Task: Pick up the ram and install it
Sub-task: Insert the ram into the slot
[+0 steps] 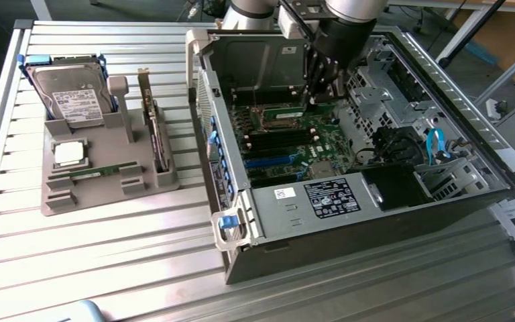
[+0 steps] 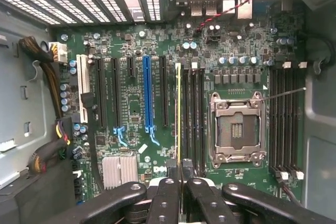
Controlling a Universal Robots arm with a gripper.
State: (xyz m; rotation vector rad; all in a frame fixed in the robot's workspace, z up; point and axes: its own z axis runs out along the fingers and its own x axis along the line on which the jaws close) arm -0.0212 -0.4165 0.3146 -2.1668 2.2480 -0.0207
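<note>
The install step is under way. The hand [image 2: 180, 169] is reaching down inside the open computer case [image 1: 347, 248], and its fingers [image 2: 167, 192] are pinching nearly shut on the top edge of the ram [image 2: 178, 114]. In the wrist view the ram is showing edge-on as a thin yellow-green line. It is hanging over the motherboard [image 2: 131, 51], running along the bank of black memory slots [image 2: 194, 119] just beside the processor socket [image 2: 236, 129]. Whether its lower edge is touching a slot is not clear.

By my judgement, seating it is calling for the stick to be staying upright and parallel to one slot, centred along its length, with a straight press down.

The case is holding the motherboard, where the processor socket is standing empty and the memory slots beside it and the blue expansion slot [image 2: 148, 98] are looking unfilled. A bundle of cables [image 2: 50, 77] is lying along one wall.

In the exterior view, a grey holder tray [image 1: 105, 194] is sitting on the slatted metal surface [image 1: 105, 268] to the exterior view's left of the case. It is carrying a hard drive [image 1: 70, 94], a square silver processor chip [image 1: 68, 153], an upright expansion card [image 1: 155, 134] and what is looking like another thin green stick [image 1: 92, 173].
</note>
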